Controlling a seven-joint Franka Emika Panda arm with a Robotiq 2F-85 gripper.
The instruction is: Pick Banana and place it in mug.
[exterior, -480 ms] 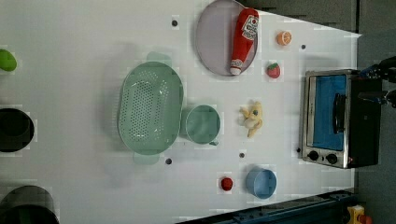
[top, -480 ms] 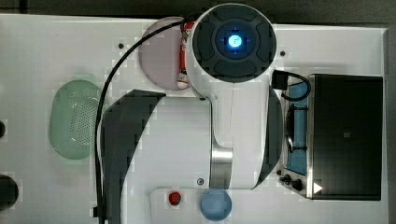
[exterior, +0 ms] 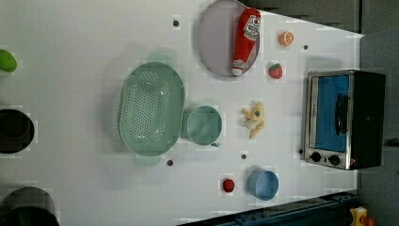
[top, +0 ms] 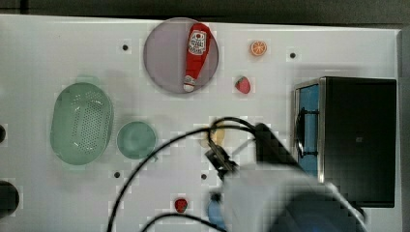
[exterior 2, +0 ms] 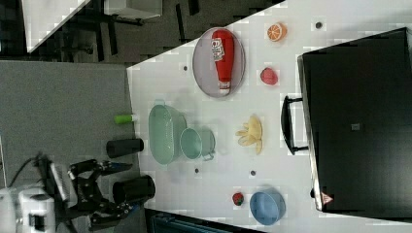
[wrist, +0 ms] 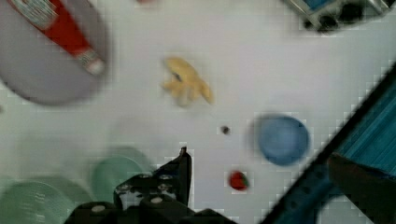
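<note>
The banana [exterior: 254, 119] is small, pale yellow and curved, and lies alone on the white table between the mug and the toaster oven; I also see the banana [exterior 2: 251, 133] [wrist: 187, 85]. In the top view a black cable crosses the banana [top: 216, 136]. The mug [exterior: 203, 125] [top: 137, 140] [exterior 2: 194, 143] [wrist: 114, 172] is a round teal-green cup standing upright beside the green basket. My gripper [exterior 2: 130, 187] hangs high above the table, open and holding nothing, far from the banana. Two black fingers show in the wrist view.
A ketchup bottle [exterior: 246, 40] lies on a grey plate [exterior: 214, 42]. Around the banana are an orange slice [exterior: 285, 38], a strawberry [exterior: 275, 71], a toaster oven [exterior: 343, 120], a blue cup [exterior: 263, 184] and a green basket [exterior: 150, 114]. My arm [top: 290, 198] covers the top view's lower right.
The arm has swung from over the table's middle to the top view's lower right, uncovering the plate, mug and banana. The objects have not moved.
</note>
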